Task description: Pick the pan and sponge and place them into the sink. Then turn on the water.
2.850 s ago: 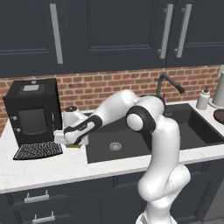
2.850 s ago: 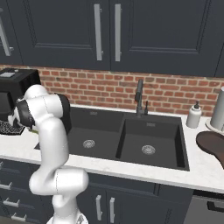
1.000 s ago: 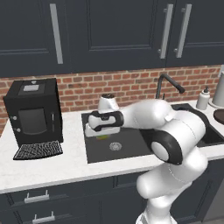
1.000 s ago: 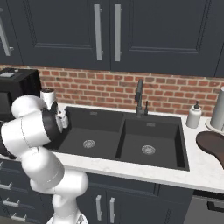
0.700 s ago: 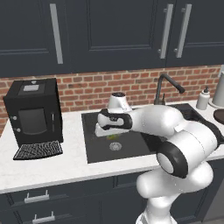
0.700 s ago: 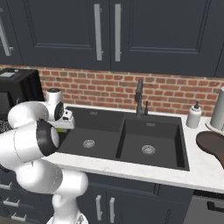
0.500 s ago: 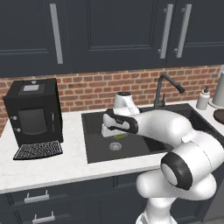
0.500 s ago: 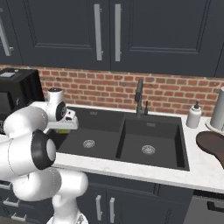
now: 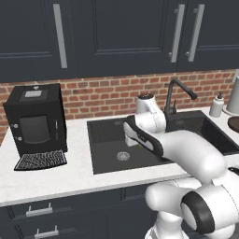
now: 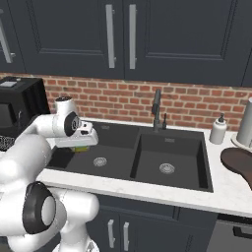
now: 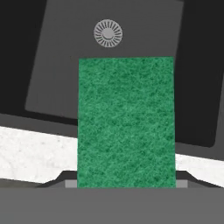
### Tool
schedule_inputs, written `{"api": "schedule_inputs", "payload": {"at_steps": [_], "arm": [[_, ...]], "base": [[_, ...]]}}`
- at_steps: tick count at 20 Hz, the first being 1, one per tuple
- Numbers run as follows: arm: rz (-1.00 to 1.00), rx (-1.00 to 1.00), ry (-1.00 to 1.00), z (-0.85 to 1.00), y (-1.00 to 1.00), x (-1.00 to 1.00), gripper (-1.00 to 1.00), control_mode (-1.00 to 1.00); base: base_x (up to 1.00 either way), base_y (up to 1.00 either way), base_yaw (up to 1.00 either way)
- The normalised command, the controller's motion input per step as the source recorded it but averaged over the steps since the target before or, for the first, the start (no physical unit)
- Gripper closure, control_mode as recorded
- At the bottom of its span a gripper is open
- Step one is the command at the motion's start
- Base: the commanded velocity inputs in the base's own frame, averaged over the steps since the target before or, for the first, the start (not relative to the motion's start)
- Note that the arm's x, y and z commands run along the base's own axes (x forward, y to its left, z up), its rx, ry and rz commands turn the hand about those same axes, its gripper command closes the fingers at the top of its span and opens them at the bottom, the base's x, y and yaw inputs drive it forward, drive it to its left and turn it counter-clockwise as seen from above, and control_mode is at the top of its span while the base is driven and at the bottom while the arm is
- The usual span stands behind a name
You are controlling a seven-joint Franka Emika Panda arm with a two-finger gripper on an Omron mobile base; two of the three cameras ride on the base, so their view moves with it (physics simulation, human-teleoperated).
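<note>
The arm reaches forward over the sink's [image 10: 147, 173] left basin, end effector [image 10: 78, 147] pointing down and clamped on the sponge [image 11: 126, 122], the drain [image 11: 108, 33] at 12 o'clock.

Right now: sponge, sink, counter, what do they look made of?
Sponge: fibrous green scouring pad, rough speckled texture. Sink: matte black, maybe composite or coated metal; no shine, with a silvery metal drain. Counter: white, faintly speckled, stone-like.
</note>
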Motion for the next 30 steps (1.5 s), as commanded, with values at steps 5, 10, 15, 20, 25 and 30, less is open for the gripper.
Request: {"api": "schedule_inputs", "payload": {"at_steps": [5,10,15,20,25,30], "arm": [[-0.03,-0.06,0.07,0.26,-0.89,-0.09,1.00,-1.00],[-0.12,-0.01,0.12,0.05,-0.94,0.00,1.00,-1.00],[-0.15,0.00,0.07,0.00,-0.91,0.00,1.00,-1.00],[-0.13,0.00,0.06,0.00,-0.87,0.00,1.00,-1.00],[-0.09,0.00,0.03,-0.02,-0.74,0.00,1.00,-1.00],[-0.06,0.00,0.00,-0.02,-0.58,0.00,1.00,-1.00]], "base": [[0.00,0.00,0.00],[0.00,0.00,0.00],[0.00,0.00,0.00],[0.00,0.00,0.00],[0.00,0.00,0.00],[0.00,0.00,0.00]]}}
